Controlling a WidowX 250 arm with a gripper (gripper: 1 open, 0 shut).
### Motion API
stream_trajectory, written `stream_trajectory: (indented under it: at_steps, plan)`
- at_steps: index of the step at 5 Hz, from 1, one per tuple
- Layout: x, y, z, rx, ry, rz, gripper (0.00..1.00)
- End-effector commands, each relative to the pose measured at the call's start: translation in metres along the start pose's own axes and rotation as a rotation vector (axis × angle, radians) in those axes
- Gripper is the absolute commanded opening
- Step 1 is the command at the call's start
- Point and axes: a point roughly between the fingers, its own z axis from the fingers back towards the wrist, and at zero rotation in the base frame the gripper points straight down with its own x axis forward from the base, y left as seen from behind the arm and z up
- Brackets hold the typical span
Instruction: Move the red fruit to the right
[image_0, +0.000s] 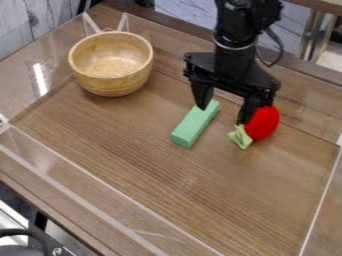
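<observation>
A round wooden bowl (111, 62) is seen at the far left of the desk (120, 160), well apart from the red fruit (263, 121), and is unlikely to be disturbed. Just left of the red fruit a long green block (195, 122) is laid at a slant, its upper end close under the left finger of the gripper (230, 103). That closeness is judged the first hazard: if the fingers are lowered where they hang, the block could be struck or dragged along with the fruit.

The fingers are spread wide and nothing is held between them; they point steeply downward, straddling the gap between block and fruit rather than the fruit itself. The red fruit is found on the desk just right of the block, partly hidden behind the right finger, with its pale green leafy stem (242, 139) pointing toward the camera. Being rounded, it is judged likely to roll or squirt sideways if pinched off-centre. To the right of the fruit, the raised clear edge (325, 200) of the desk is near, so an overlong push could jam the fruit against it.
</observation>
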Motion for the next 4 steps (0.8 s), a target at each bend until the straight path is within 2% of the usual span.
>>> stream_trajectory:
  at_steps: [1, 2, 3, 4]
  plan:
    - [-0.002, 0.011, 0.024, -0.009, -0.051, -0.004, 1.00]
    - [-0.008, 0.029, 0.029, -0.003, -0.050, -0.004, 1.00]
    - [-0.013, 0.047, 0.017, 0.004, -0.053, -0.026, 1.00]
    - [-0.011, 0.055, 0.000, 0.005, -0.068, -0.035, 1.00]
